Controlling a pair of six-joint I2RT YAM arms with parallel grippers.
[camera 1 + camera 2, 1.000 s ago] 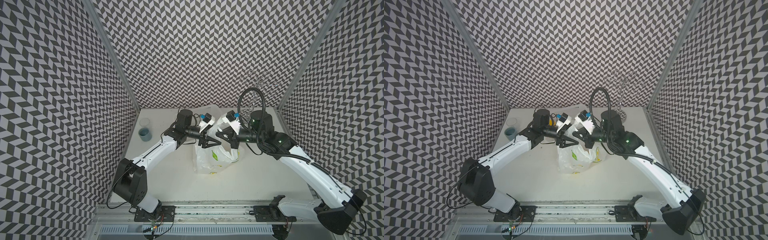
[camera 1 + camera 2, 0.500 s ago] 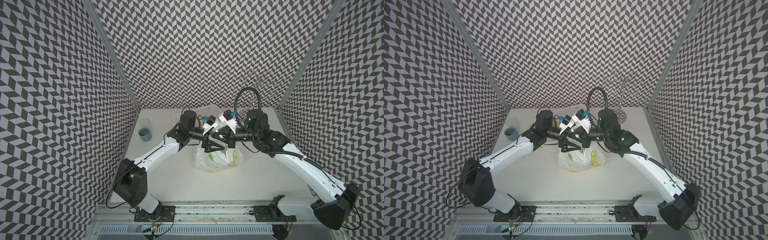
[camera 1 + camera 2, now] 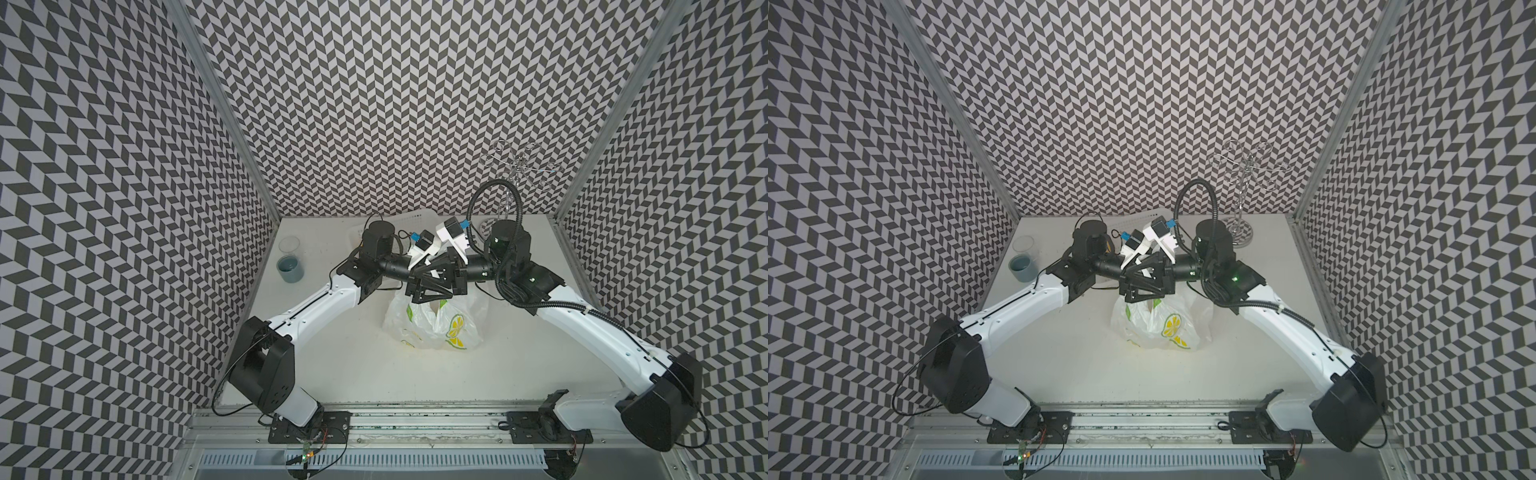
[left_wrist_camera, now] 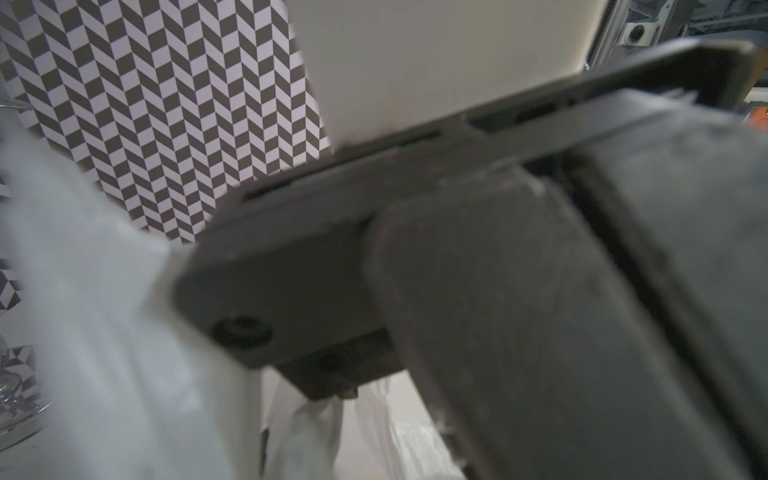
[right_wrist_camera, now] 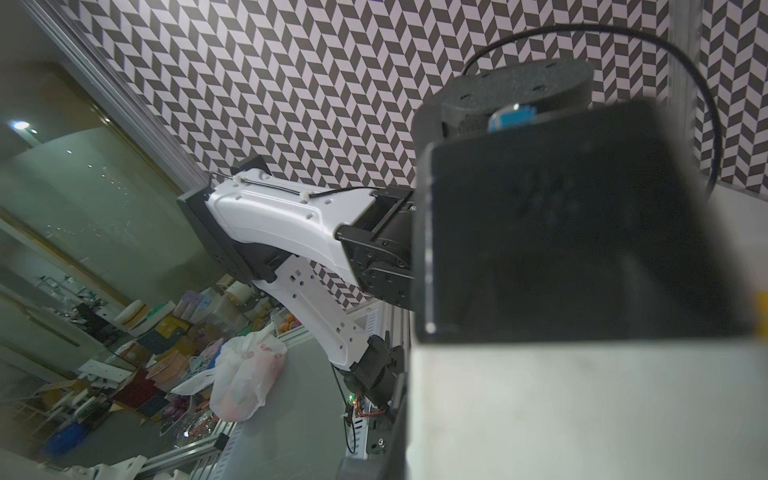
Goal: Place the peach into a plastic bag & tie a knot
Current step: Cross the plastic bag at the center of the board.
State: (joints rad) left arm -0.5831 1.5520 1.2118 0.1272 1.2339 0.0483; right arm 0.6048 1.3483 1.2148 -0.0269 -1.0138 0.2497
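The plastic bag (image 3: pixel 436 326) (image 3: pixel 1163 328), white with lemon slices and green leaves, sits slumped mid-table in both top views. Both arms meet just above its mouth, their black fingers crossing. My right gripper (image 3: pixel 417 291) (image 3: pixel 1129 293) is shut on a handle of the bag, which hangs as a twisted strip (image 4: pixel 316 432) in the left wrist view. My left gripper (image 3: pixel 446 284) (image 3: pixel 1156 286) stands open around the right one, with one of its fingers (image 4: pixel 540 332) close and blurred. More bag film (image 4: pixel 83 311) lies beside it. The peach is hidden.
A clear cup of blue liquid (image 3: pixel 289 264) (image 3: pixel 1023 266) stands at the back left. A wire metal stand (image 3: pixel 515 174) (image 3: pixel 1246 166) rises at the back right. A white perforated basket (image 3: pixel 415 220) sits behind the wrists. Patterned walls close in three sides.
The two grippers have come together from a small gap until they cross over the bag. The bag has stayed about the same height. The left jaws now stand wider.
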